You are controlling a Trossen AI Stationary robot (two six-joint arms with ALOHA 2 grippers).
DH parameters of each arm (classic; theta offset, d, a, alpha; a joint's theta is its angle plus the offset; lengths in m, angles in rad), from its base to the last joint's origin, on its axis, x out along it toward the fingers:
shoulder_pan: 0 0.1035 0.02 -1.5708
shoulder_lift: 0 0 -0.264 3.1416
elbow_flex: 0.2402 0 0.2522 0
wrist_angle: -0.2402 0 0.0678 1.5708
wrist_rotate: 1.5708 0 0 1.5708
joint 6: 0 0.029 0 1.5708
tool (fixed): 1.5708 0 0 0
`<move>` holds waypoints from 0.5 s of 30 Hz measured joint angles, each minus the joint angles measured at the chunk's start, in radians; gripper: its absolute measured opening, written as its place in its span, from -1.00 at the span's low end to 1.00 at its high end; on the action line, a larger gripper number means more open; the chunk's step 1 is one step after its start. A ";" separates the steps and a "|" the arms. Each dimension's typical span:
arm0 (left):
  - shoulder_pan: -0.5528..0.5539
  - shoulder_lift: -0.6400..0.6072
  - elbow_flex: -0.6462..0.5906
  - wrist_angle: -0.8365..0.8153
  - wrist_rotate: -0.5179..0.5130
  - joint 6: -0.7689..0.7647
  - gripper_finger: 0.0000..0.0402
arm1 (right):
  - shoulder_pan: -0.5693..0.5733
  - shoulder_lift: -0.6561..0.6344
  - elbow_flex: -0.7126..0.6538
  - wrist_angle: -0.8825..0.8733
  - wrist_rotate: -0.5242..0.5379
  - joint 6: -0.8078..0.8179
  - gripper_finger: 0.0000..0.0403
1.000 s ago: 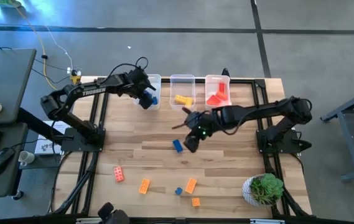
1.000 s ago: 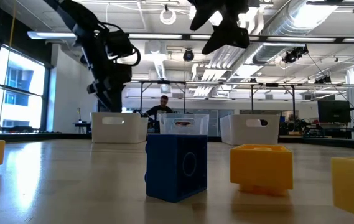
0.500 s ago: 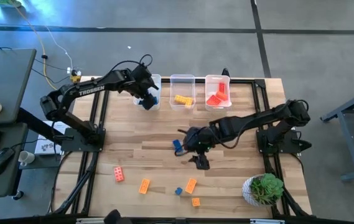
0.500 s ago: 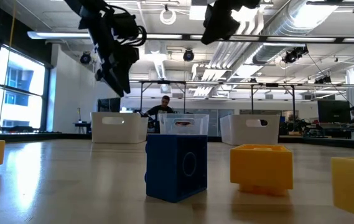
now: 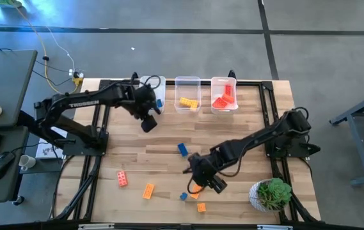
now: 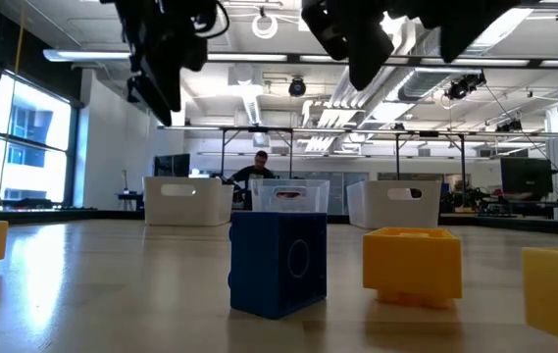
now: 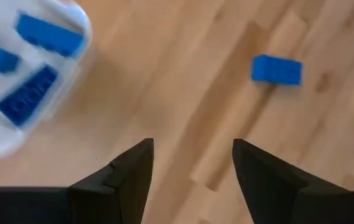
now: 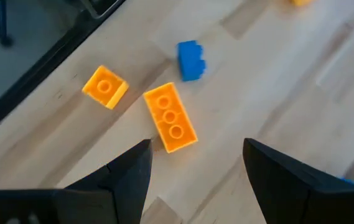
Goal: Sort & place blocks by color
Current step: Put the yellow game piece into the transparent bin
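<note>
Loose bricks lie flat on the wooden table: a blue one (image 5: 182,149), a red one (image 5: 123,179), two long orange ones (image 5: 148,190), a tiny blue one (image 5: 183,196) and a small orange one (image 5: 201,207). My right gripper (image 5: 202,181) hangs open and empty over a long orange brick (image 8: 170,126), with the small orange brick (image 8: 105,87) and tiny blue brick (image 8: 191,60) beside it. My left gripper (image 5: 148,121) is open and empty above bare table, just in front of the bin of blue bricks (image 7: 21,93); the blue brick (image 7: 277,68) lies ahead of it.
Three clear bins stand in a row at the far edge: blue bricks in the left (image 5: 157,96), orange-yellow in the middle (image 5: 187,96), red in the right (image 5: 224,94). A potted plant (image 5: 271,193) sits at the near right corner. A person shows far behind the table.
My right gripper has swung from the table's middle toward the near edge and now hangs over the orange bricks. My left gripper has drawn back from the blue bin toward the near edge, over bare table. No brick has moved.
</note>
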 joint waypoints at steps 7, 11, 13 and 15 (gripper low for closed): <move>-0.155 -0.092 0.000 -0.060 -0.001 -0.181 0.01 | 0.031 0.054 0.000 0.011 0.001 -0.119 0.18; -0.235 -0.142 0.000 -0.059 0.000 -0.287 0.01 | 0.043 0.083 0.000 0.020 0.011 -0.194 0.18; -0.272 -0.160 0.000 -0.059 -0.001 -0.339 0.01 | 0.049 0.100 0.000 0.032 0.014 -0.215 0.18; -0.307 -0.177 0.000 -0.058 -0.001 -0.384 0.01 | 0.052 0.117 0.000 0.049 0.014 -0.229 0.18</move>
